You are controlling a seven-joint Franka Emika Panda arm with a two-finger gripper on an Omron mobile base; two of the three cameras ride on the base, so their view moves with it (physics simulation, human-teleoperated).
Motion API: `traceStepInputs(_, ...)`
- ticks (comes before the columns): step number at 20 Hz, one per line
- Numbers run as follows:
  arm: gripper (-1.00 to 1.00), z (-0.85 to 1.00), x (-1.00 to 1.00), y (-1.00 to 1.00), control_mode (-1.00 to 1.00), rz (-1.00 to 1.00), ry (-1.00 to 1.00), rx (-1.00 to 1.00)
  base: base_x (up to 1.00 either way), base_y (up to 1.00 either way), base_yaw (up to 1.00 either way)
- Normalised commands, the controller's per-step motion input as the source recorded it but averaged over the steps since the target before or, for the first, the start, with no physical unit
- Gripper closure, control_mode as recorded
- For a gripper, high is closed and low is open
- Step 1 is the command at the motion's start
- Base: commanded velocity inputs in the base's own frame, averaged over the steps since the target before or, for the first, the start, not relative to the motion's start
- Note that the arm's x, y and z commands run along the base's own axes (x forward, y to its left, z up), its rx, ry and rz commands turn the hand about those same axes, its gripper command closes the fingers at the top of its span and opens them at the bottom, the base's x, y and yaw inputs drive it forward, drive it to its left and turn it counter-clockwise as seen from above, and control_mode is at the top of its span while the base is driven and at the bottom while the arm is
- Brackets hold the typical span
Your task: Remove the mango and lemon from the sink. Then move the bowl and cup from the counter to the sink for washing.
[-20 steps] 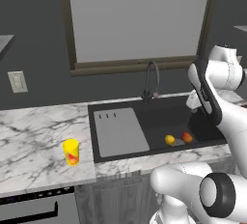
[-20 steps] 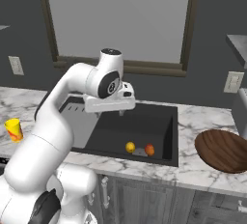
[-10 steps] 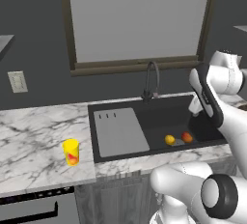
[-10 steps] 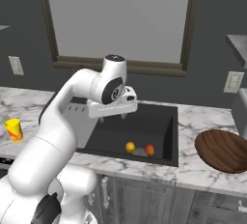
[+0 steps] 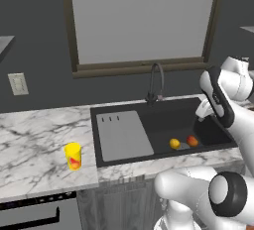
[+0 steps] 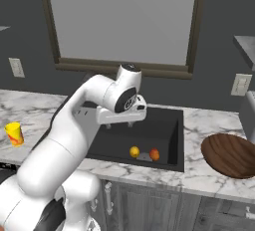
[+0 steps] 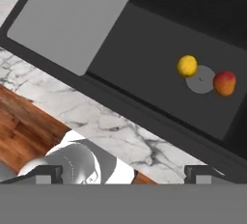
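The black sink holds the yellow lemon and the orange-red mango, side by side near the drain. In the hand view the lemon and mango flank the round drain. My gripper hangs open and empty high up in front of the sink, well clear of both fruits; its fingertips stand wide apart. On the counter left of the sink stands the yellow cup. To the sink's right rests the brown wooden bowl.
A dark arched faucet rises behind the basin. The grey ribbed drainboard covers the sink's left part. A window frame runs along the wall above. Wood floor shows beyond the counter's front edge.
The hand has shifted a little to the right and lower, still short of the sink. Its jaws stay wide open. Fruits, cup and bowl have not moved.
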Motion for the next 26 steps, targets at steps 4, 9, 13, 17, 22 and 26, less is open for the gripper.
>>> traceStepInputs(4,-1.00,-0.15,0.22,-0.08,-1.00,0.00,0.06,0.02,0.00,0.00,0.00)
traceStepInputs(9,-1.00,-0.17,0.18,-0.06,-1.00,0.00,0.03,0.00,0.00,0.00,0.00)
traceStepInputs(13,-1.00,-0.17,0.19,-0.03,-1.00,0.00,0.09,0.00,0.00,0.00,0.00)
traceStepInputs(17,-1.00,-0.19,0.21,0.00,-1.00,0.00,0.11,0.01,0.00,0.00,0.00)
traceStepInputs(22,-1.00,-0.24,0.22,-0.01,-1.00,0.00,0.08,0.07,0.00,0.00,0.00)
traceStepInputs(26,-1.00,-0.23,0.20,-0.03,-1.00,0.00,0.08,0.09,0.00,0.00,0.00)
